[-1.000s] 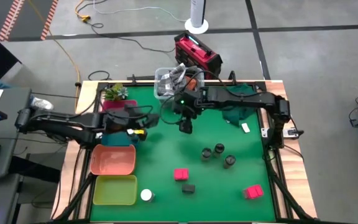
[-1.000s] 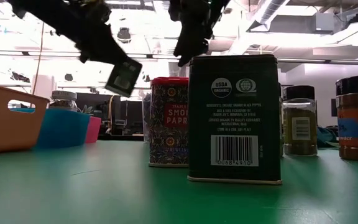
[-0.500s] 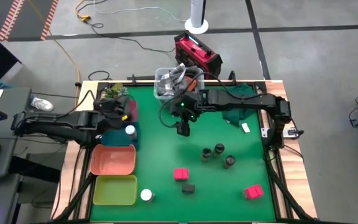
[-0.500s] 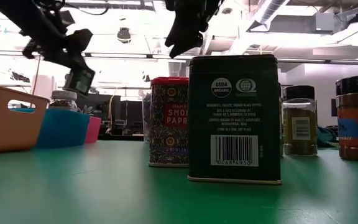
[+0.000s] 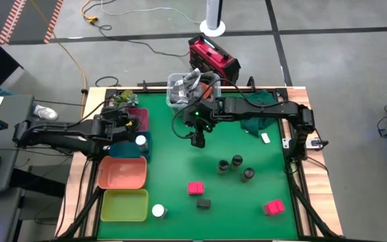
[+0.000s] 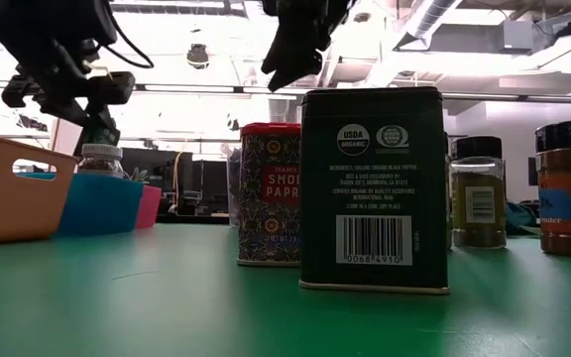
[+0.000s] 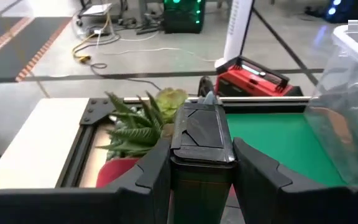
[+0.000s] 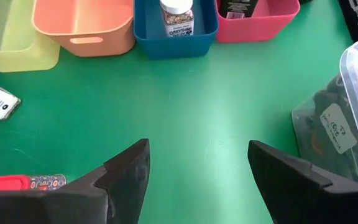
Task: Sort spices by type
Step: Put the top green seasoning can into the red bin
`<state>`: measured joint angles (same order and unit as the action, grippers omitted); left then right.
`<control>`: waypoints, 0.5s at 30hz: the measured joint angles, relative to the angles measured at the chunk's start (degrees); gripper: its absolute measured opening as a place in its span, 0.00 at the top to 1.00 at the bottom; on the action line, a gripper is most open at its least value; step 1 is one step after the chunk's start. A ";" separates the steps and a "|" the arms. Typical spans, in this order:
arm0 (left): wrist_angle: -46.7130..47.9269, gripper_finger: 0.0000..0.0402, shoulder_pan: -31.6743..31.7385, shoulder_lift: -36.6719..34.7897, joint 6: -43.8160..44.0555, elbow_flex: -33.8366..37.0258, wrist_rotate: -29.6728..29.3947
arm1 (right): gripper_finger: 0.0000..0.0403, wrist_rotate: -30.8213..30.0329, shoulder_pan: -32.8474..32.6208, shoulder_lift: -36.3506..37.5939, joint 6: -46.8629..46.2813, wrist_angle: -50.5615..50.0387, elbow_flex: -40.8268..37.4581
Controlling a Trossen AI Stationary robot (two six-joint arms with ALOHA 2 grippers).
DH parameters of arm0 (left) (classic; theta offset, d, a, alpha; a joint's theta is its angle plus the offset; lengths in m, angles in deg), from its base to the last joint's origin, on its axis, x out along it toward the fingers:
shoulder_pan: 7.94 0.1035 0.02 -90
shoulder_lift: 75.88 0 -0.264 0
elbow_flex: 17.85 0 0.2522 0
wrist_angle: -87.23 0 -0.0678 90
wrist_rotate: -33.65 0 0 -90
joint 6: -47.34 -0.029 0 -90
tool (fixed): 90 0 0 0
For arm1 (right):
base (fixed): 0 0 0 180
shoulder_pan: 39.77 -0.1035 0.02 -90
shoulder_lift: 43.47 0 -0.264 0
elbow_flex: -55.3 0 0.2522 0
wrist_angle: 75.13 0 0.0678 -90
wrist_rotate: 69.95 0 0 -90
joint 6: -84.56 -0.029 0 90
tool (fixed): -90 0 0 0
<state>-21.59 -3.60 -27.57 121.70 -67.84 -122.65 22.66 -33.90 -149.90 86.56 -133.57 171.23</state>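
One black box (image 7: pixel 201 146) was clamped by the left gripper (image 7: pixel 201 163) upper left; right gripper (image 8: pixel 194 171) hung wide, empty; most spices (image 5: pixel 235 167) remained unsorted.

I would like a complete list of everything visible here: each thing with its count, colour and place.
Round jars: three, dark grey, right-centre of the green mat.
Rectangular boxes: two, pink-red, near the front edge.
Rectangular boxes: two, black, one on the mat, one held.
White-topped round jars: two, one in the blue tray, one beside the yellow tray.
Plastic trays: four, pink, blue, orange, yellow-green, left edge.
Clear plastic bin: one, far edge.
Potted plant: one, green, far-left corner.
Cloth: one, teal, right side.
Left end effector: shut on a black box, over the trays.
Right end effector: open, empty, above mid-table.
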 joint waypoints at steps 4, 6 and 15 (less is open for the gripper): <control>-0.39 0.67 0.94 2.61 2.28 0.00 -0.04 | 0.27 0.00 0.00 0.00 0.04 0.38 0.00; -0.41 0.67 1.34 4.13 3.86 0.00 -0.04 | 0.27 0.00 0.00 0.00 0.02 0.38 0.00; -0.54 0.67 1.57 9.41 8.94 0.00 -0.04 | 0.27 0.02 -0.24 -0.02 0.00 0.38 0.00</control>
<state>-22.13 -2.03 -18.16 130.65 -67.84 -122.70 22.68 -34.14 -149.92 86.56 -133.18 171.23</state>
